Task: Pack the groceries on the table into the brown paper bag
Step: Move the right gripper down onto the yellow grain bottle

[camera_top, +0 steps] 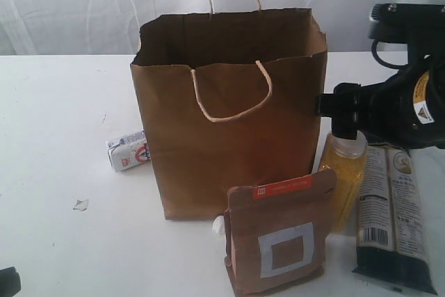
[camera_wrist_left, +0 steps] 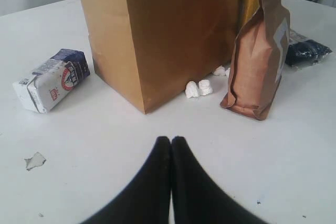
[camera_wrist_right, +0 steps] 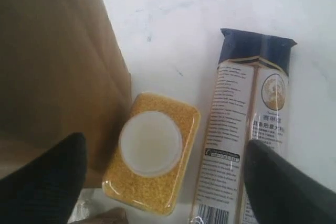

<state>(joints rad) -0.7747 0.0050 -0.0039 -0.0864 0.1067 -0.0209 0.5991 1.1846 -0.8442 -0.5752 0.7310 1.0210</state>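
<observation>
Brown paper bag: stands upright and open-mouthed mid-worktop. It is stiff kraft paper with creased walls and twisted paper loop handles. Its contents are hidden.
Step in hand: apparently the reach for the yellow-grain bottle, which stands upright just right of the bag, close against its wall.
Right fingers: spread wide apart above the bottle, one on either side of its round white cap, touching nothing.
Left fingers: pressed together, empty, well above the near worktop and facing the bag.
Next move: likely a straight descent to close on the bottle's body. One finger must slip between bottle and bag wall, so it could nudge or crease the paper.
Bottle: clear hard plastic with a rounded-rectangular section, smooth and probably slippery, packed with fine grain.
Long dark-blue packet: flat glossy film, lying lengthwise just right of the bottle.
Brown pouch with white square: soft stand-up pouch, upright, near side of the bag.
Small white-blue carton: boxy card, lying on its side left of the bag.
</observation>
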